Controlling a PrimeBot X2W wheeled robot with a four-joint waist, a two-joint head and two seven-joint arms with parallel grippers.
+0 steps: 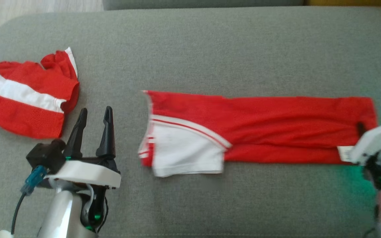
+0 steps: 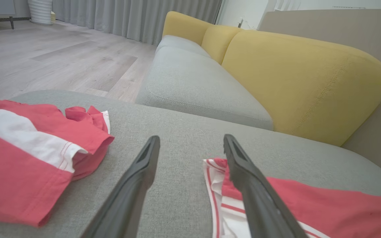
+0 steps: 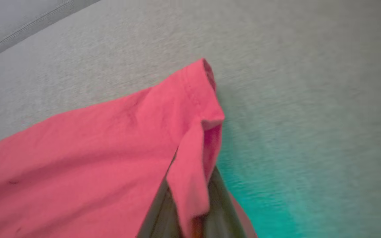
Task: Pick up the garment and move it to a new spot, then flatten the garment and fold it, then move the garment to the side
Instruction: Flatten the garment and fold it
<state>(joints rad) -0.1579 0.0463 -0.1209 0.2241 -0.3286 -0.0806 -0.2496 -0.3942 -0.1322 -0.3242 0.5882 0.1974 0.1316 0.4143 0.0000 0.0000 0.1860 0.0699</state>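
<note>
The garment [image 1: 260,125] lies across the middle of the grey cushion [image 1: 210,49] as a long red strip, already doubled lengthwise, its white sleeve [image 1: 184,152] tucked on top at the left end and a small white label [image 1: 344,153] showing at the right end. My right gripper [image 3: 193,185] is clenched on that right end: in the right wrist view a fold of the red hem stands pinched between the dark fingers, lifted a little off the cushion. I judge I hold it there to carry this end over toward the sleeve for the crosswise fold. My left gripper [image 1: 96,114] stands released, jaws wide, just beside the sleeve end but touching no cloth, waiting, I think, while the right one works. Further left, well apart, a second red and white garment [image 1: 21,102] sits bunched near the cushion's edge. As for holders, my right gripper holds the strip's right end, and the cushion carries both garments.
</note>
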